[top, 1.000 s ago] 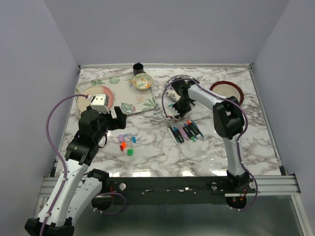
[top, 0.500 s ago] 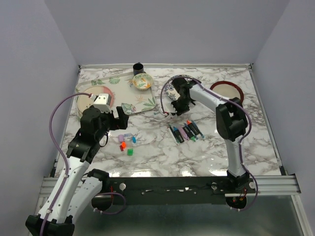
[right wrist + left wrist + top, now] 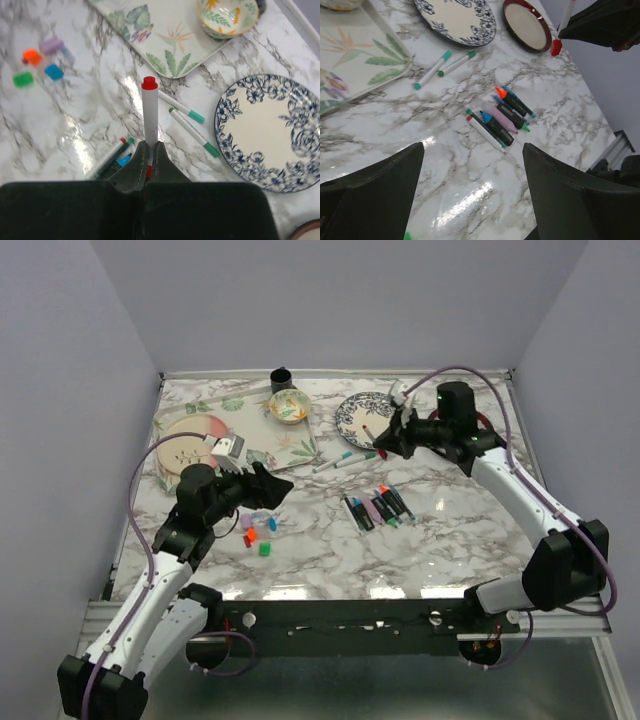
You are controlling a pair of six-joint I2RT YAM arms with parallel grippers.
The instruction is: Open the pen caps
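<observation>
Your right gripper clamps its fingers tight on a white pen, red cap on; your left gripper hangs wide open above the table.

Left gripper is spread wide open, hanging right by the far side of the loose caps. The caps sit in a small cluster left of the middle of the table: lilac, blue, orange, red, green. Right gripper is pinched shut on a red-tipped pen, right at the near rim of the blue plate. Two teal pens lie side by side between the tray and that gripper. A row of pens lies packed together mid-table. Bowl sits on the tray's far corner, black cup at the far edge.
</observation>
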